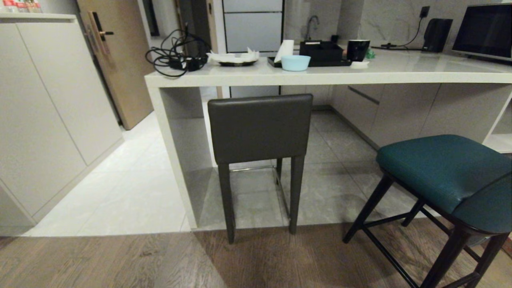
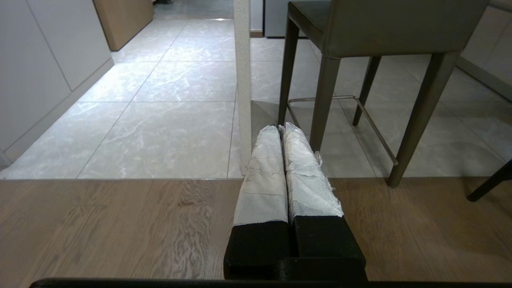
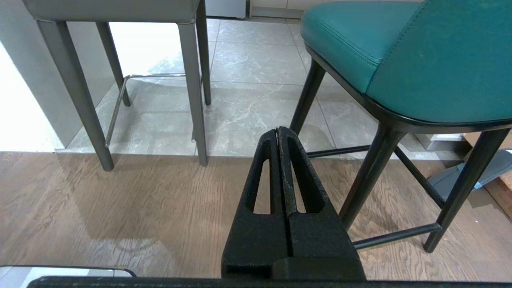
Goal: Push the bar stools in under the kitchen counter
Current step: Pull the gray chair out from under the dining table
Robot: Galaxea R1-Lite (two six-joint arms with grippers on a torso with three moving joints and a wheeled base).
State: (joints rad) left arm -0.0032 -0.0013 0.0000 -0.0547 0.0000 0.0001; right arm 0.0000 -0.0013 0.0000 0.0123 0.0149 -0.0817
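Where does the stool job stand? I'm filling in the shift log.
Nothing looks done yet. The grey stool stands at the counter edge, its back still outside; the teal stool sits well clear of it. Nothing is in hand: left end effector and right end effector are shut, touching neither. Both pushes remain.

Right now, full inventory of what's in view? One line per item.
grey stool: 1, dark grey, at counter's left end, back legs on the wood floor
teal stool: 1, teal seat, black legs, right, standing out from the counter
kitchen counter: 1, off-white
cables: 1 tangle, black, counter's left end
bowl: 1, light blue, on counter
tray: 1, black, behind bowl
mug: 1, black, beside tray
screen: 1, black, far right
left gripper: shut, white-wrapped, low, toward grey stool
right gripper: shut, black, low, beside teal stool
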